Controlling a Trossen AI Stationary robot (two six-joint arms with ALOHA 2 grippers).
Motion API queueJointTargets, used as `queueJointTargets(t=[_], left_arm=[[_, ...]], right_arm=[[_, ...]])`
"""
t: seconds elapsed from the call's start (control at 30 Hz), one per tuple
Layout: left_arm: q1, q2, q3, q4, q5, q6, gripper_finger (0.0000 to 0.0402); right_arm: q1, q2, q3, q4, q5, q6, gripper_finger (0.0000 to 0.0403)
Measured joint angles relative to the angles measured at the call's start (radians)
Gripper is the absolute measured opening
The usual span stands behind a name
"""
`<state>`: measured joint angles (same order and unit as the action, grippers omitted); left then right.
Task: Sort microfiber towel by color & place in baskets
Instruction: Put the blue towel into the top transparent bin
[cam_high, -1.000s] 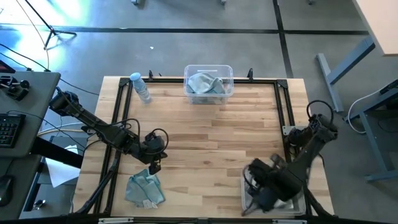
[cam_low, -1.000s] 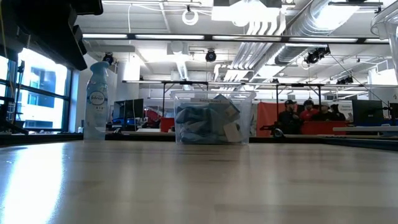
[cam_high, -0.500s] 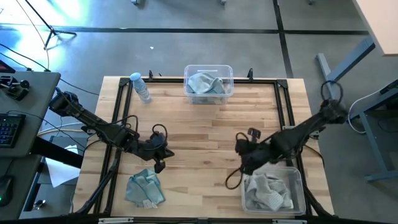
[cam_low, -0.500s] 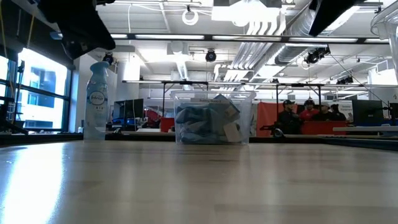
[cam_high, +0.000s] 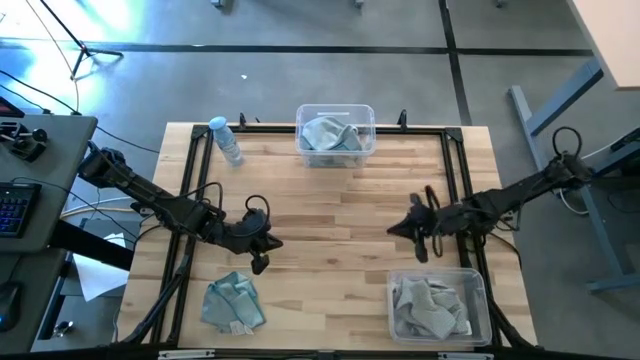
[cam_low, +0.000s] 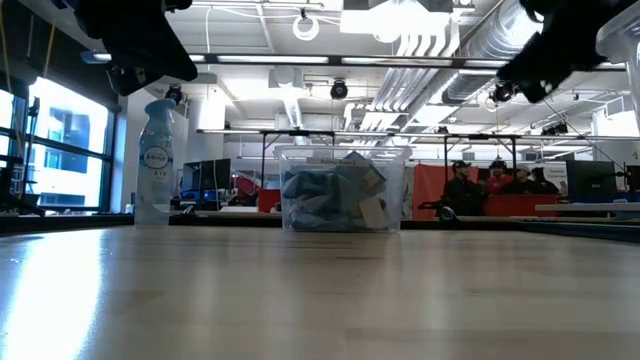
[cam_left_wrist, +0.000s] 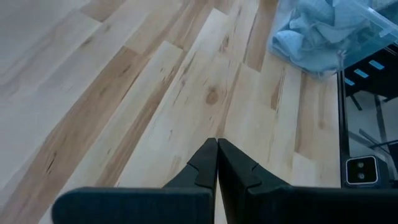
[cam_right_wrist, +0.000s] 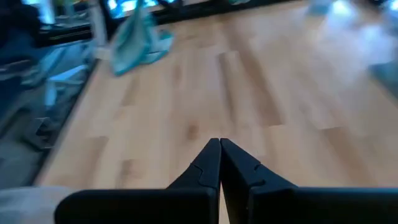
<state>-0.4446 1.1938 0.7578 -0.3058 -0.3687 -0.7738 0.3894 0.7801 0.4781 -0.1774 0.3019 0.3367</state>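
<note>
Sorting nearly done | both claws clenched, empty: left gripper (cam_high: 262, 243), right gripper (cam_high: 405, 226) | last teal microfiber towel (cam_high: 232, 302) lies near-left, likely bound for far clear plastic basket (cam_high: 335, 112)

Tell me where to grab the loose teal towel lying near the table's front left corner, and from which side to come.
Pinch a raised fold near the middle of the teal towel, coming straight down from above. It lies crumpled and low on the table, with no edge standing up to catch from the side. The left gripper, shut, is nearest.
</note>
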Motion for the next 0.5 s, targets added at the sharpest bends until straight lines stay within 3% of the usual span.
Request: queueJointTargets(t=[0.23,0.3,0.5], left_arm=[[0.0,0.0,0.0,0.008,-0.035,0.0,0.0],[0.0,0.0,0.0,0.019,-0.04,0.0,0.0],[0.0,0.0,0.0,0.021,-0.103,0.0,0.0]], right_arm=[[-0.071,-0.13,-0.146,0.022,0.063,0.048,0.0],[-0.076,-0.144,-0.175,0.072,0.06,-0.014,0.0],[-0.121,-0.189,-0.275,0.317,-0.055,-0.195,0.0]])
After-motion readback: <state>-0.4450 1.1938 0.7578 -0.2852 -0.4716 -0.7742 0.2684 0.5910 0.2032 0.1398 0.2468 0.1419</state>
